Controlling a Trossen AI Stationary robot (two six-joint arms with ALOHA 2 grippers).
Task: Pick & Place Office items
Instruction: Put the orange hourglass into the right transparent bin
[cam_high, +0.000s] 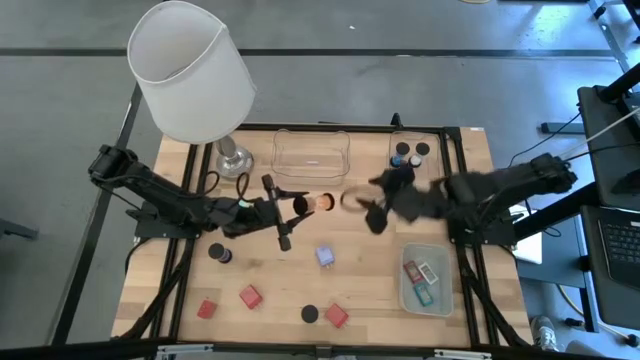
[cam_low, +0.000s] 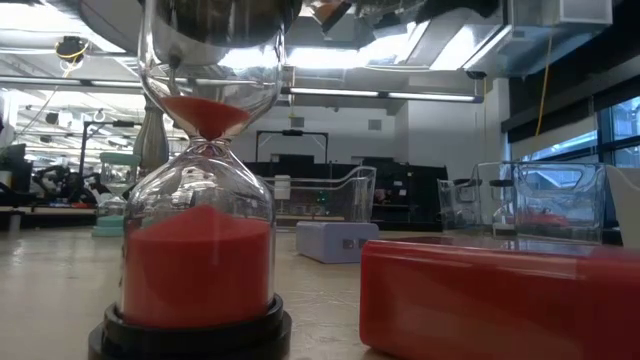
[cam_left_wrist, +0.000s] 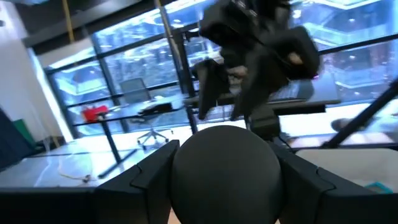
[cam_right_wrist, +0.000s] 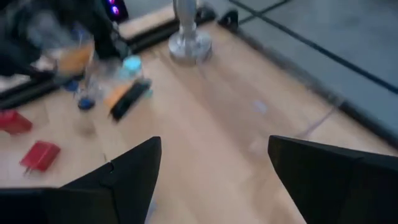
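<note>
Left claw (cam_high: 296, 206) is clenched on a sand timer (cam_high: 318, 203) held sideways over the middle of the wooden tabletop (cam_high: 370, 300); the timer's round black end cap fills the left wrist view between the dark fingers. Right claw (cam_high: 374, 208) faces it from 3 o'clock, released, with its two wedge-shaped fingers spread wide.

Nearest, at 6 o'clock on the front edge, stands a second timer (cam_low: 200, 230): waisted clear glass, red sand heaped in the lower bulb, a glossy black disc base. Just beside it lies a smooth red block (cam_low: 500, 300). Two more red blocks (cam_high: 250, 296) sit toward 7 o'clock, and another black cylinder (cam_high: 220, 253) at 8. A pale-green tray (cam_high: 407, 297) at 4 o'clock holds flat teal and red rectangles (cam_high: 422, 272).

Farther in, the lavender-blue cube (cam_high: 325, 255) rests short of centre. At 12 o'clock sits a clear rounded tray (cam_high: 312, 170), and at 1 o'clock a smaller clear tray (cam_high: 440, 135) with black cylinders (cam_high: 408, 152). At 11 o'clock, a white-shaded lamp (cam_high: 195, 70) rises on a metal base.
</note>
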